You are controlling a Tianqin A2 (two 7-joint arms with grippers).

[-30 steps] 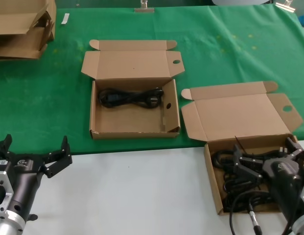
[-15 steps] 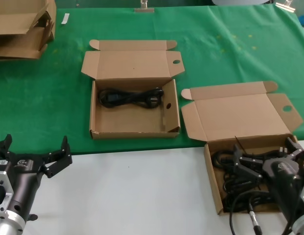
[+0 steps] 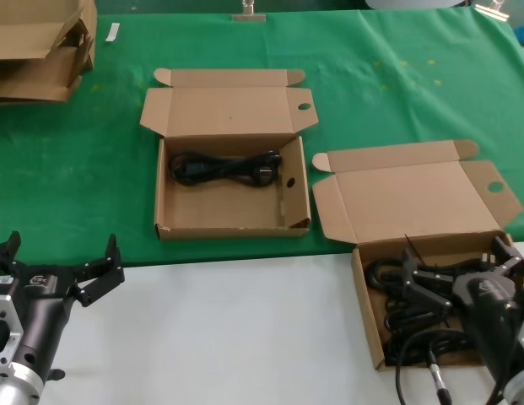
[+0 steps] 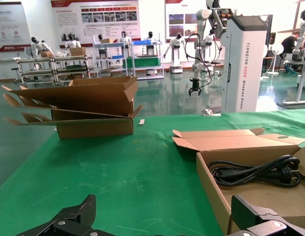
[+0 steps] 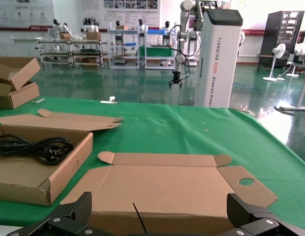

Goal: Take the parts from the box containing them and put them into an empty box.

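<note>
Robotics lab or showroom, glossy green floor, white humanoid robots [image 4: 178,48] on display at twelve o'clock, metal shelving racks [image 4: 127,59], wall posters [image 4: 95,15], white robot cabinet [image 4: 245,61]

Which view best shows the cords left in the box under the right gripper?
The head view: the cord bundles lie in the source box, partly covered by the open right gripper. The right wrist view shows only that box's lid; the left wrist view shows none of it.
</note>
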